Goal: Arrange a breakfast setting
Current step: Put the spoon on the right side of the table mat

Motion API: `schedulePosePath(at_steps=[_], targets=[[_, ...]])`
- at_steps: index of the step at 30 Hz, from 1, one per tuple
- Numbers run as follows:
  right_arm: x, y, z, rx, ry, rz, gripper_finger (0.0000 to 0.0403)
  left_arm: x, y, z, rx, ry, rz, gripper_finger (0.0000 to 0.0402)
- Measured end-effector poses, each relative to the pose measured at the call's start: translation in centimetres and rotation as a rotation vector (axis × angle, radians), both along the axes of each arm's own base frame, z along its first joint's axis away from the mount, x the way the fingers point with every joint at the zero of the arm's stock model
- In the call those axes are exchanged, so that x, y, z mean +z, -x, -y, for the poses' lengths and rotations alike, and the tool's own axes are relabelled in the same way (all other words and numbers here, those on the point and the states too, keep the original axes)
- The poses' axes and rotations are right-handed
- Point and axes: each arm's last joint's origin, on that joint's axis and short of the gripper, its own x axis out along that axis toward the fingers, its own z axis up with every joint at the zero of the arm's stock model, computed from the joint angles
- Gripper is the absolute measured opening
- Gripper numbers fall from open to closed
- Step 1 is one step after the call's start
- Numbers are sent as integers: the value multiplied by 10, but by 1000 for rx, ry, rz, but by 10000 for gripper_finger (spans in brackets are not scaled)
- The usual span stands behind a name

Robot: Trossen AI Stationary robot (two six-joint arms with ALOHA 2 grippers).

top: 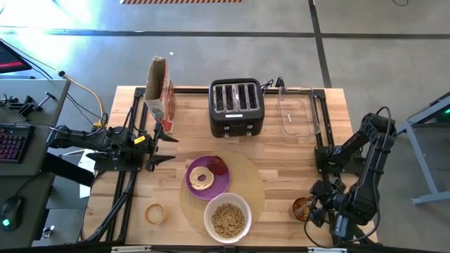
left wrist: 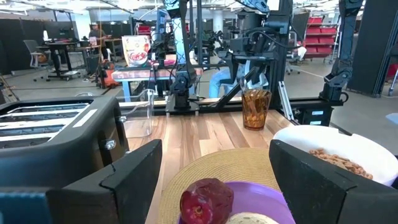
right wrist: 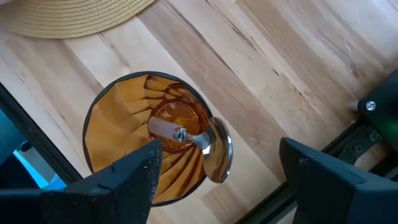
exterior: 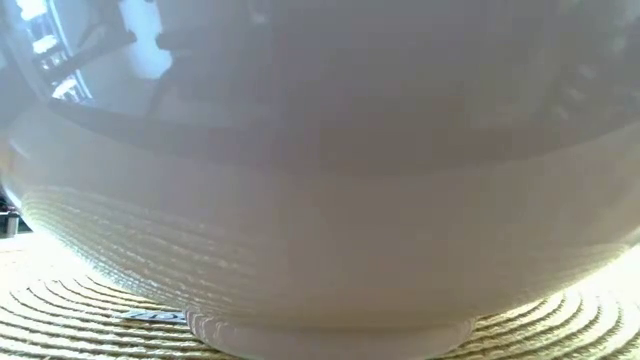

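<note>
- Hovering over the amber glass cup (right wrist: 148, 138) near the table's front right corner, the right gripper (right wrist: 214, 171) has its jaws apart, gripping nothing.
- The metal spoon (right wrist: 211, 146) apparently rests inside; lift the handle gently, or the cup tips.
- The left gripper (top: 167, 145) waits open beside the purple plate (top: 208, 178).

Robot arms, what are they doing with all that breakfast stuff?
They are setting a breakfast place. On the round tan mat sit a purple plate with a bagel and a red fruit, and a white bowl of cereal. The right gripper hovers open right over the amber glass cup, which has a metal spoon in it. The left gripper waits open beside the cereal box.
</note>
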Motion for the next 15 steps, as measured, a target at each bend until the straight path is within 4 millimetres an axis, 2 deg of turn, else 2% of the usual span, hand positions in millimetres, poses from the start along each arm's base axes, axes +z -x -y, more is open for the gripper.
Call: schedulePosePath(at_steps=[15], targets=[[-1, -2, -1, -42, -7, 12, 174, 0, 0, 0, 0, 0, 0, 287]])
